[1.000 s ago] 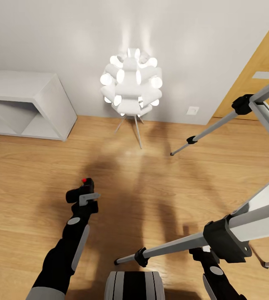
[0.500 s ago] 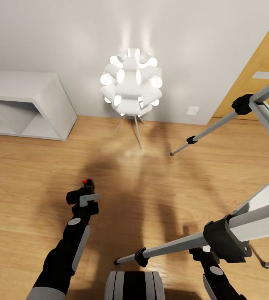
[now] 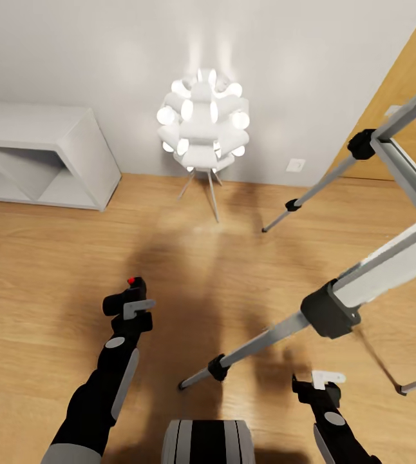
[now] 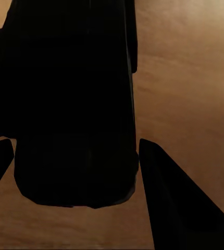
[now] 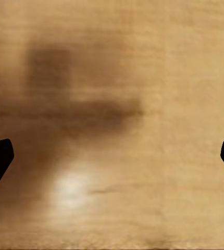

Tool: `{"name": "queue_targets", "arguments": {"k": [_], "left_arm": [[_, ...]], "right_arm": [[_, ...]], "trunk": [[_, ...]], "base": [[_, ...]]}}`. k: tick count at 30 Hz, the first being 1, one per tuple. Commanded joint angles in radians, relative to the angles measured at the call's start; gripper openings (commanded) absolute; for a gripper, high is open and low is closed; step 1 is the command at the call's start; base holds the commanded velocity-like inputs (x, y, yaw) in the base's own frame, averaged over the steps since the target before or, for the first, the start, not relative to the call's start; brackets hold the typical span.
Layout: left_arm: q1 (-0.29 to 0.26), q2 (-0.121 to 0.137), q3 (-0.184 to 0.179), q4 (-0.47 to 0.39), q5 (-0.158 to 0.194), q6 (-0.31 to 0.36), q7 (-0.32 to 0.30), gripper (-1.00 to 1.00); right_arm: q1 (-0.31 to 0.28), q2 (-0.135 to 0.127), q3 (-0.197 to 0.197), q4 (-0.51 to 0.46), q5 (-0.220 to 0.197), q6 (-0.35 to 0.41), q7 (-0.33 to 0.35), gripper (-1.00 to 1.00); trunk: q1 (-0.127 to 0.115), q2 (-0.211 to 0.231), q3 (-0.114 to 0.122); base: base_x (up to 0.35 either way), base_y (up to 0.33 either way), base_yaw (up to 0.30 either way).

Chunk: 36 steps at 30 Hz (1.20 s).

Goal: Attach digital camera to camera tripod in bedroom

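camera tripod (image 3: 327, 309): head cut off by the head view's right edge
digital camera (image 4: 70, 99): top cut off in the left wrist view
shelf (image 3: 40, 154): left part cut off

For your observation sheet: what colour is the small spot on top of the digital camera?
Red; the digital camera shows it best in the head view.

Your digital camera (image 3: 129, 298), a small black box with a red spot on top, sits upright, clamped in the left gripper (image 3: 131, 303) above the wood floor (image 3: 40, 270). To its right stands the camera tripod (image 3: 337, 303), silver legs with black joints splayed, feet planted on that floor.
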State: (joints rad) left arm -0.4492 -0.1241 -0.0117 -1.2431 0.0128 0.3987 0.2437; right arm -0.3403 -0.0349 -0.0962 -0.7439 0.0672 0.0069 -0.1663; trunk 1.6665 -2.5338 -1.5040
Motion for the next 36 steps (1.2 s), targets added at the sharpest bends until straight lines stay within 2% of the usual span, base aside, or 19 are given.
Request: {"name": "queue_targets", "arguments": {"k": [1,26,36], "left_arm": [[0.000,0.000,-0.001,-0.002,-0.002,0.006,0.003,-1.00],[-0.001,0.004,-0.001,-0.004,-0.002,0.005,0.003,-1.00],[-0.001,0.006,-0.001,0.001,0.004,0.007,0.003,-1.00]], "right_arm": [[0.000,0.000,0.000,0.000,0.007,0.001,-0.002,1.00],[0.000,-0.002,0.000,0.000,0.007,0.002,-0.002,1.00],[0.000,-0.001,0.001,0.000,0.005,0.002,-0.002,1.00]], "trunk": [[-0.001,0.000,-0.001],[-0.001,0.000,-0.001],[-0.001,0.000,-0.001]], "base": [[-0.327,0.000,0.000],[-0.340,0.000,0.000],[-0.055,0.000,0.000]]}}
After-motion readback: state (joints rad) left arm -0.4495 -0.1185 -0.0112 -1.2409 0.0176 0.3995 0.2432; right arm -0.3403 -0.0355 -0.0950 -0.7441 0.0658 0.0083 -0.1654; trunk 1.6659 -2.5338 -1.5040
